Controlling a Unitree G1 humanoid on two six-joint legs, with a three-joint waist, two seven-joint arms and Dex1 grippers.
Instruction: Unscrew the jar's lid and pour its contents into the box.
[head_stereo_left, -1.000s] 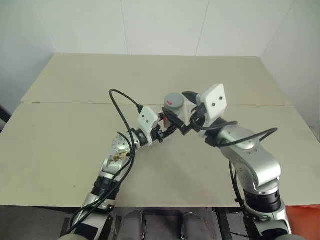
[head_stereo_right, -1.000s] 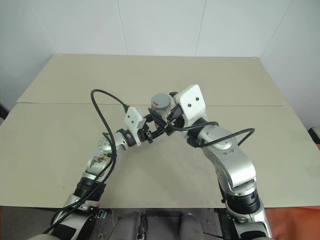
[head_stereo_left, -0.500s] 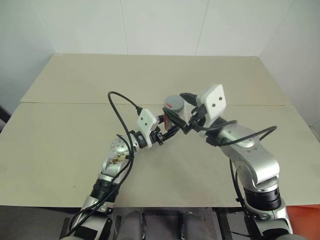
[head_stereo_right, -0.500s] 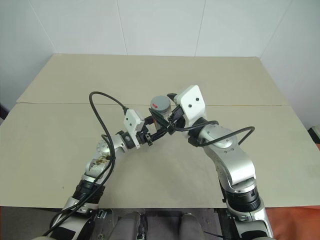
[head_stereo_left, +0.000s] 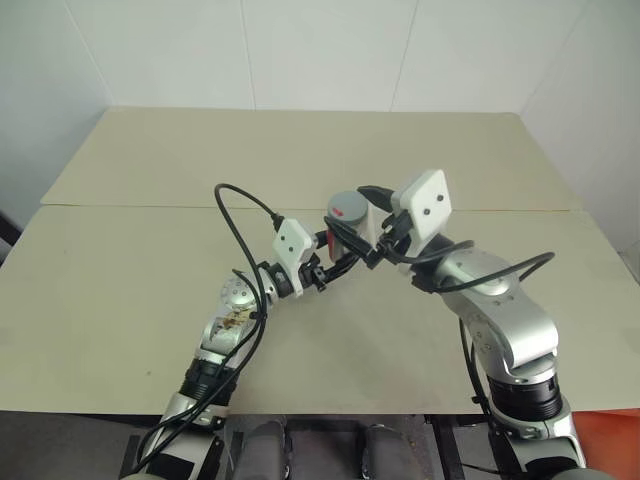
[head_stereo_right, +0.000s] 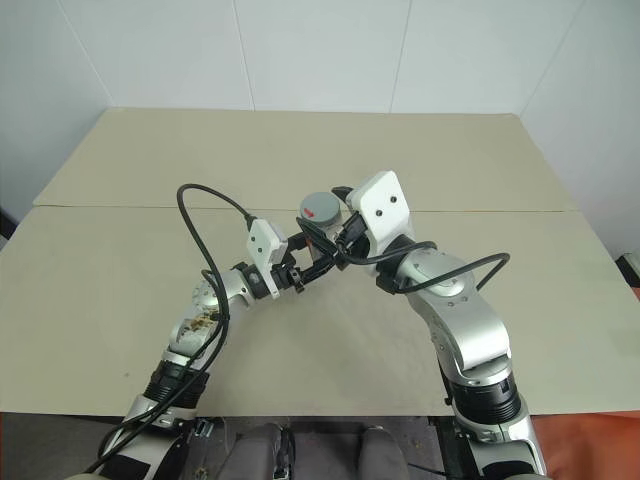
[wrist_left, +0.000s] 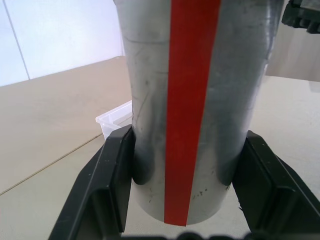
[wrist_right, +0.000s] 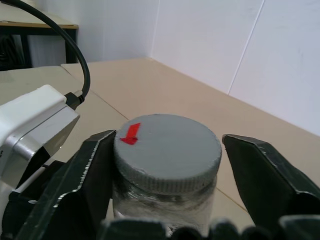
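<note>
Grey lid (wrist_right: 167, 150) sat between your right fingers (wrist_right: 95, 175), not yet pinched, while your left fingers (wrist_left: 112, 185) clamped the upright jar (wrist_left: 192, 100).

No readable text; only a red arrow on the lid (wrist_right: 167, 152) and a red stripe on the jar (wrist_left: 192, 110).

The jar (wrist_left: 195, 100) in my left end effector (wrist_left: 185, 200) is silvery, with one red stripe down its side. Its lid (wrist_right: 167, 150) is matt grey with a small red mark. My end effector fingers (wrist_left: 107, 185) are black, the desk (head_stereo_left: 150, 170) pale beige, the box (wrist_left: 116, 117) clear.
</note>
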